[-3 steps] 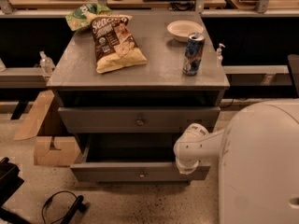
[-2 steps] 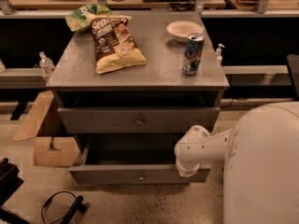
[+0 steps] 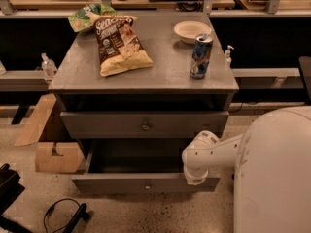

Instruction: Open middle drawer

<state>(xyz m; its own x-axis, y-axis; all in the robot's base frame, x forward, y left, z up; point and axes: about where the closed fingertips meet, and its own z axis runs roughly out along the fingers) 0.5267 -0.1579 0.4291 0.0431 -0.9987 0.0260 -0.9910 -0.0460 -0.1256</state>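
The grey cabinet (image 3: 146, 76) shows two drawer fronts. The upper front (image 3: 107, 125) has a small round knob and sits nearly flush. Below it, the middle drawer (image 3: 112, 183) is pulled well out toward me, showing its plain grey inside (image 3: 136, 154) and a small central knob (image 3: 147, 185). My white arm reaches in from the right. My gripper (image 3: 196, 178) is at the right end of this drawer's front, by its top edge. Anything under the pulled-out drawer is hidden.
On the cabinet top lie a chip bag (image 3: 119, 42), a green bag (image 3: 87, 16), a white bowl (image 3: 192, 30) and a blue can (image 3: 200, 56). Cardboard boxes (image 3: 53, 154) stand on the floor at the left, with a black cable (image 3: 60, 215) beside them. My white body (image 3: 277, 174) fills the right.
The end of my arm has shifted slightly, still at the drawer front's top edge. The middle drawer sits a touch further out than a second ago.
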